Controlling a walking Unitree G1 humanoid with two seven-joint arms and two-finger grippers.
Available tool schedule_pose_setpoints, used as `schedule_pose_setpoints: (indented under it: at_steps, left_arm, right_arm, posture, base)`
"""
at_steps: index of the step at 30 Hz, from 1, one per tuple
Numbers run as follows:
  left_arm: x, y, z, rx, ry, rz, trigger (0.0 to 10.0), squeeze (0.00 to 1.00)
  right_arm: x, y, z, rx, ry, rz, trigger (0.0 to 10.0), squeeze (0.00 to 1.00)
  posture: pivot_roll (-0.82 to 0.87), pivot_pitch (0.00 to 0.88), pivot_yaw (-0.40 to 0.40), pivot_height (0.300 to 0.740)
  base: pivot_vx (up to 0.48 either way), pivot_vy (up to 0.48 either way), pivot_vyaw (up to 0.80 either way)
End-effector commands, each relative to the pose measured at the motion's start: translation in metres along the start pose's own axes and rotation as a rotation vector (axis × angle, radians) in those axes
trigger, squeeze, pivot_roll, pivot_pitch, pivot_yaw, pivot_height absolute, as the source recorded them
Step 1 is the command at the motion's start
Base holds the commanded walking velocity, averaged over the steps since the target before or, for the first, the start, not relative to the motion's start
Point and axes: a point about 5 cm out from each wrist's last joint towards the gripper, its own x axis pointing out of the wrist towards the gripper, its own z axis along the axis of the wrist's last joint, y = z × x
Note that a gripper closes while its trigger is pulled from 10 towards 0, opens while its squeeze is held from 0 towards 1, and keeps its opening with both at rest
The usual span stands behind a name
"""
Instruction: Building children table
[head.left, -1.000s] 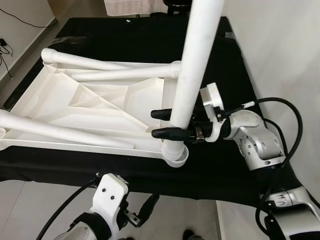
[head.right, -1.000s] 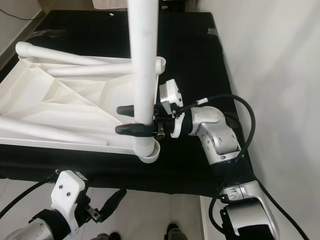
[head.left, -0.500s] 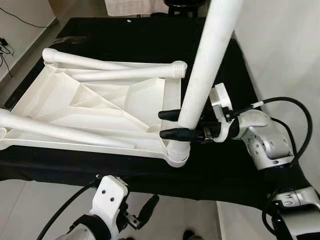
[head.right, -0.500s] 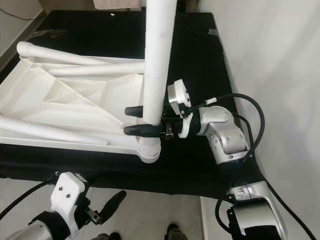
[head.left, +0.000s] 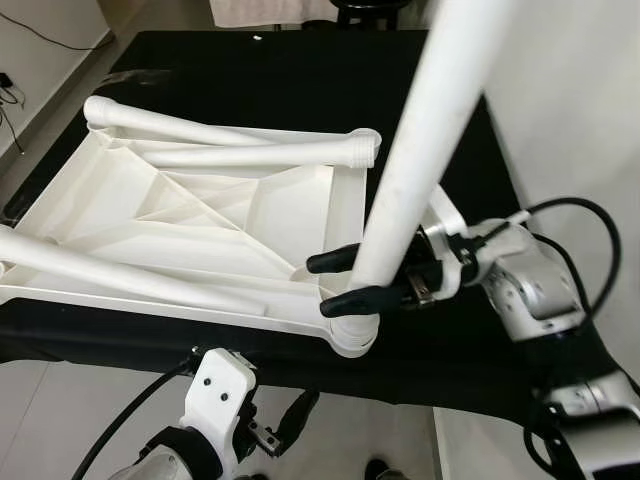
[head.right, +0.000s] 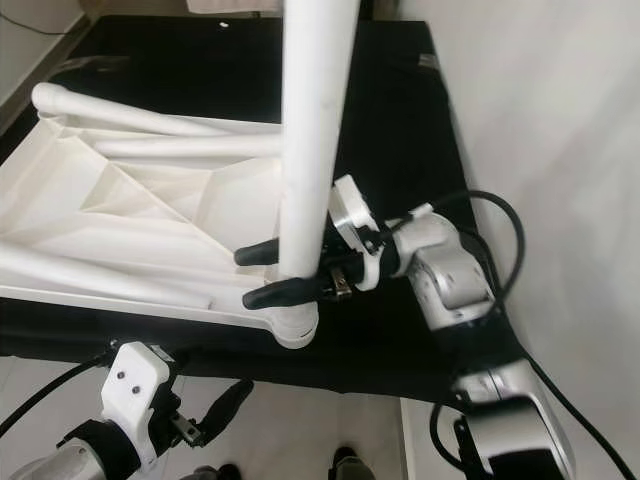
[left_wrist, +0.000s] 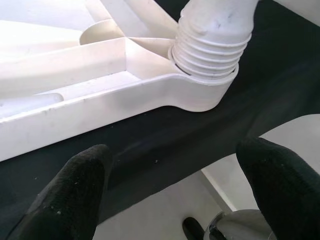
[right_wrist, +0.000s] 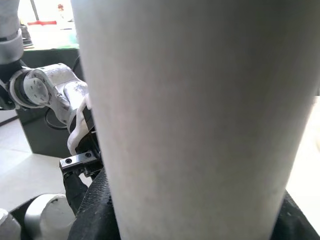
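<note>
Table leg (head.left: 420, 160), clamped by right gripper (head.left: 345, 280), stands threaded in socket (left_wrist: 207, 95); left gripper (left_wrist: 170, 195) spread apart.

No readable text, label, brand, number or sign is showing on anything in these views.
</note>
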Motion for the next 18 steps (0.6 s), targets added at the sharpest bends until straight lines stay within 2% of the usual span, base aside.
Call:
schedule_pose_setpoints:
  at_steps: [1,5,11,15,16,17,18]
  left_arm:
    - [-0.004,-0.002,-0.001,-0.007,0.021,-0.007,10.0,0.0]
    - [-0.005,-0.003,-0.001,-0.009,0.022,-0.004,10.0,0.0]
    - [-0.007,-0.004,0.0,-0.015,0.024,-0.005,10.0,0.0]
    - [-0.008,-0.004,0.0,-0.016,0.025,-0.006,10.0,0.0]
    - [-0.008,-0.004,0.0,-0.017,0.026,-0.007,10.0,0.0]
    - [-0.008,-0.005,0.0,-0.019,0.027,-0.008,10.0,0.0]
    - [-0.008,-0.005,0.0,-0.019,0.027,-0.008,10.0,0.0]
  right_arm:
    - [0.011,0.004,-0.021,0.091,0.022,0.069,10.0,0.0]
    - [0.014,0.004,-0.022,0.091,0.041,0.093,10.0,0.0]
    - [0.021,0.015,-0.03,0.096,0.098,0.156,10.0,0.0]
    - [0.023,0.016,-0.035,0.085,0.114,0.144,10.0,0.0]
    - [0.024,0.014,-0.038,0.08,0.118,0.112,10.0,0.0]
    - [0.024,0.011,-0.041,0.076,0.121,0.022,10.0,0.0]
    - [0.024,0.011,-0.041,0.076,0.121,0.022,10.0,0.0]
  posture:
    - [0.06,0.308,-0.009,0.74]
    - [0.06,0.314,-0.01,0.74]
    - [0.05,0.328,-0.009,0.74]
    - [0.05,0.33,-0.009,0.74]
    - [0.05,0.33,-0.009,0.74]
    - [0.05,0.333,-0.012,0.74]
    - [0.05,0.333,-0.012,0.74]
  base:
    - [0.0,0.0,0.0]
    - [0.0,0.0,0.0]
    - [0.0,0.0,0.0]
    - [0.0,0.0,0.0]
    - [0.0,0.0,0.0]
    - [0.0,0.0,0.0]
    - [0.0,0.0,0.0]
